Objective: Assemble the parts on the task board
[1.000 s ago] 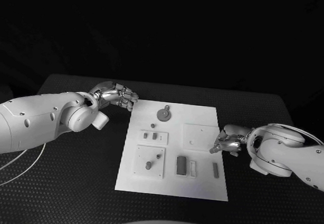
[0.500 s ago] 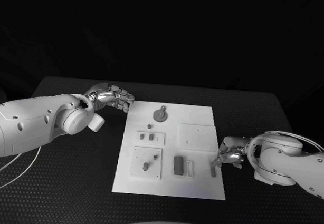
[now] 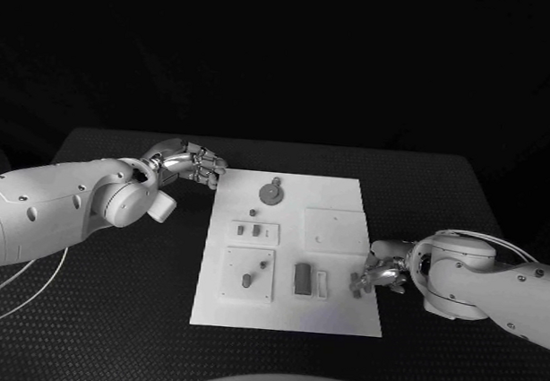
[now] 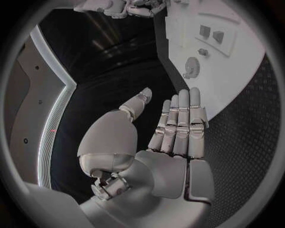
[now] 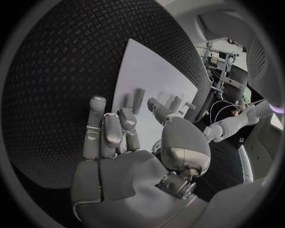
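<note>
right hand (image 3: 381,274), fingers apart and holding nothing, hangs over the slim bar part (image 3: 359,286) at the task board's (image 3: 333,196) right edge. pinch the bar by its long sides, lifting level. left hand (image 3: 195,163) hovers released over the bench (image 3: 108,320).

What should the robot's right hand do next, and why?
Probably lower its fingers a little and close them on the thin grey bar at the task board's right edge. The right hand hovers right over that bar with its fingers apart, holding nothing, while the left hand waits, open, off the board's far left corner.
</note>
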{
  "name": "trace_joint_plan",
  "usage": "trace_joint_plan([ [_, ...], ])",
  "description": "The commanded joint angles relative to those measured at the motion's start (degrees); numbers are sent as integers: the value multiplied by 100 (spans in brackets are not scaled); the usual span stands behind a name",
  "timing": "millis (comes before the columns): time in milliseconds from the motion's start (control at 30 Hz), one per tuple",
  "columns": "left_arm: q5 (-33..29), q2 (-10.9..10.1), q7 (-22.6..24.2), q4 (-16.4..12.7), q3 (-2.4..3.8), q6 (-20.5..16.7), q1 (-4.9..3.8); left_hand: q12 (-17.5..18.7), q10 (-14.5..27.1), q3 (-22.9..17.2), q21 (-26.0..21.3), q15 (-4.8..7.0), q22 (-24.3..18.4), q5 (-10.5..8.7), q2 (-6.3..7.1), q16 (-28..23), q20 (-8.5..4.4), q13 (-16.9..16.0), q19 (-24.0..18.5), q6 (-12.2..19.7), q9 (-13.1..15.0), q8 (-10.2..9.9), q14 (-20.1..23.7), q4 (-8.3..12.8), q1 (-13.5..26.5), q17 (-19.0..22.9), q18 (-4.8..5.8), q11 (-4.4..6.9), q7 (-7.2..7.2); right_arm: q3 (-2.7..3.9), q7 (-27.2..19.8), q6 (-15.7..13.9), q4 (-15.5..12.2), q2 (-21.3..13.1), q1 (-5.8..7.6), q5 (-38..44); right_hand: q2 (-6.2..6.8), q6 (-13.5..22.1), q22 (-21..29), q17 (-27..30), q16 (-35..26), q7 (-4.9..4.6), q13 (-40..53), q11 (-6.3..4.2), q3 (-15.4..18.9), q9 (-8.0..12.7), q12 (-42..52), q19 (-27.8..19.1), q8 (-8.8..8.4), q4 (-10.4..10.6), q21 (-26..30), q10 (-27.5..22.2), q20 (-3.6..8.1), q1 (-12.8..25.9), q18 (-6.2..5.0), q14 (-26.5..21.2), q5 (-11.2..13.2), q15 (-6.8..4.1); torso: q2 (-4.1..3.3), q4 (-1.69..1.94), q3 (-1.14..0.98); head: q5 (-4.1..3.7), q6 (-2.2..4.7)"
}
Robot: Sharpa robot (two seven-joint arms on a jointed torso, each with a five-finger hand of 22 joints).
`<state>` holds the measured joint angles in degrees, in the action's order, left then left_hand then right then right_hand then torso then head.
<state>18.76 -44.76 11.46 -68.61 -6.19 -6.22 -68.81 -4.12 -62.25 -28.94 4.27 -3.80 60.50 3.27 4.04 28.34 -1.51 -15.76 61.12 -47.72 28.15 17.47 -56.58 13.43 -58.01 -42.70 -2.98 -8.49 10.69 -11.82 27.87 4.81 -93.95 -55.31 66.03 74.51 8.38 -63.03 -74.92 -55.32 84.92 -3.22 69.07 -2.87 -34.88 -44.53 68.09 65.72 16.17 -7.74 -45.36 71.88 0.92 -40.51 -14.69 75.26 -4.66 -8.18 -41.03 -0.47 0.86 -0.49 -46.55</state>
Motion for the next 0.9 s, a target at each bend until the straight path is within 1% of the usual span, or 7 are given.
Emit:
trace_joint_plan([
  [33, -31, -3, 40, -15, 3, 73, -6, -20, -42, -2, -26, -38, 7, -14, -14, -31, -2, -8, 14, -22, -3, 23, -6, -40, 52, -6, -77, 3, -9, -7, -19, 131, 19, 21, -33, 255, 31, -32, -116, 14, 20, -2, -9, -9, -17, -5, 10, 30, 27, 18, 22, 2, 10, 47, -31, 4, 10, -16, 2, 1, 10, -6, -6],
  [200, -31, -12, 35, -20, 3, 78, -6, -19, -40, -2, -27, -38, 7, -14, -13, -32, -2, -8, 13, -21, -4, 22, -6, -41, 52, -8, -77, 3, -9, -14, -22, 110, 77, 66, -73, 332, 31, -32, -116, 16, 19, -1, -15, -9, -27, -7, 2, 29, 28, 15, 22, -5, 13, 41, -31, 2, 10, -17, 2, 6, 8, 8, -19],
  [400, -31, -12, 37, -19, 3, 85, -6, -17, -39, -1, -27, -38, 8, -14, -13, -36, -2, -9, 12, -20, -6, 22, -6, -44, 54, -11, -78, 2, -8, -14, -1, -50, 176, 245, -162, 514, 20, -32, -118, 19, 18, 0, -11, -11, -45, -11, 3, 27, 28, -2, 20, -4, 17, 22, -31, -1, 11, -19, 1, 0, 6, 22, -23],
  [433, -31, -11, 37, -19, 3, 86, -6, -16, -38, -1, -27, -38, 8, -14, -13, -36, -2, -9, 12, -19, -6, 21, -6, -45, 55, -12, -78, 1, -8, -14, 5, -84, 189, 272, -184, 539, -34, -27, -121, 24, 17, -6, -19, -13, -53, -15, -7, 25, 27, -54, 16, -13, 20, -15, -31, -4, 19, -21, 1, 0, 5, 23, -23],
  [533, -31, -13, 35, -19, 3, 91, -6, -16, -38, -1, -27, -38, 8, -14, -13, -37, -2, -9, 12, -19, -7, 21, -6, -46, 56, -13, -78, 1, -8, -14, -1, -85, 217, 348, -232, 558, -78, -23, -122, 35, 14, -4, -28, -9, -47, -21, -21, 19, 25, -113, 12, -23, 19, -30, -31, -12, 21, -21, 1, 6, 3, 25, -32],
  [667, -31, -21, 31, -17, 3, 85, -6, -15, -37, 0, -26, -38, 8, -14, -13, -39, -2, -9, 12, -18, -8, 21, -7, -48, 58, -14, -78, 1, -7, -14, 10, -150, 247, 401, -271, 624, -98, -17, -122, 45, 10, -5, -47, -6, -36, -25, -46, 14, 21, -171, 10, -42, 16, -33, -31, -18, 19, -20, -1, 8, 3, 22, -38],
  [900, -31, -15, 17, -19, 3, 105, -6, -12, -34, 2, -27, -38, 9, -15, -13, -42, -2, -10, 11, -14, -10, 18, -7, -53, 63, -17, -78, -1, -6, -14, -14, -144, 273, 462, -275, 768, -142, 8, -119, 86, -5, -14, -133, 2, -28, -26, -149, 4, 4, -290, 9, -118, 11, -46, -31, -40, 17, -17, 3, 2, 8, 31, -39],
])
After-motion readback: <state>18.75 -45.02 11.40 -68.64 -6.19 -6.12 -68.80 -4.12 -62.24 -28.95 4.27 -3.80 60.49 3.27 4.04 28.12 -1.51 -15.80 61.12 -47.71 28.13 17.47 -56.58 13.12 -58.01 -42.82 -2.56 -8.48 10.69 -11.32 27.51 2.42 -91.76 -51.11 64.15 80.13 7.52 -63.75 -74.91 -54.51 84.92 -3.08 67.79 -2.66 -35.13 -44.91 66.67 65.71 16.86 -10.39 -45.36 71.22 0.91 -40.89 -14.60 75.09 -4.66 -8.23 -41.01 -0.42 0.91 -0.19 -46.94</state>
